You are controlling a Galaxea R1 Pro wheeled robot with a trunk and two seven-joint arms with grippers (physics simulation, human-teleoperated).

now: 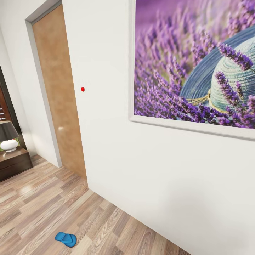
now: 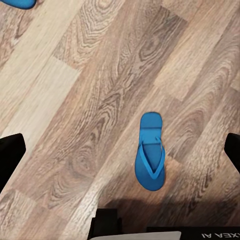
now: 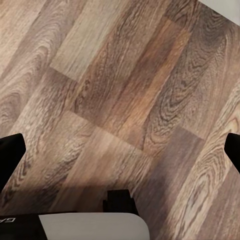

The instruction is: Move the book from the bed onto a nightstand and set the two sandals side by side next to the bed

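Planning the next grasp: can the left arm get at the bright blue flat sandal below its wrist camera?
Probably yes: the bright blue flat sandal lies alone on bare wood-plank floor, nothing over it, left pincer open above it.

I count two blue sandals: one sandal lies whole on the floor under my left wrist camera, and a second sandal pokes in at that picture's edge. From the head camera I see one nightstand, one lamp, one door and one framed picture.
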